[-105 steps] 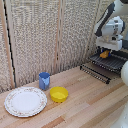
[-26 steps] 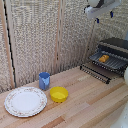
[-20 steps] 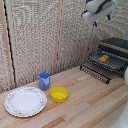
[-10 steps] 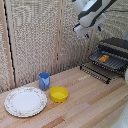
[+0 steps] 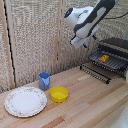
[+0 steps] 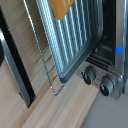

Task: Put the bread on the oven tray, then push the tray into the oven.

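Note:
The bread [image 5: 103, 58], a small orange-brown chunk, lies on the ribbed dark grey oven pan [image 5: 111, 62]. The pan juts out of the open front of the oven [image 5: 118, 46] at the exterior view's right. My clamp [image 5: 89, 41] hangs in the air up and to the exterior view's left of the pan, well apart from it. Its blue tips stand apart with nothing between them. In the wrist view the bread [image 6: 62, 7] sits at the far end of the pan [image 6: 75, 37], away from the oven's knobs [image 6: 89, 76]. The clamp's fingers do not show there.
The oven's lowered door with wire bars [image 5: 96, 71] reaches out over the wooden table [image 5: 85, 105]. A blue cup [image 5: 44, 80], a yellow bowl [image 5: 59, 94] and a round patterned plate [image 5: 25, 101] stand at the exterior view's left. A woven screen backs the scene.
The arm has lifted and swung toward the exterior view's left, away from the oven. The bread and the pan have stayed where they were.

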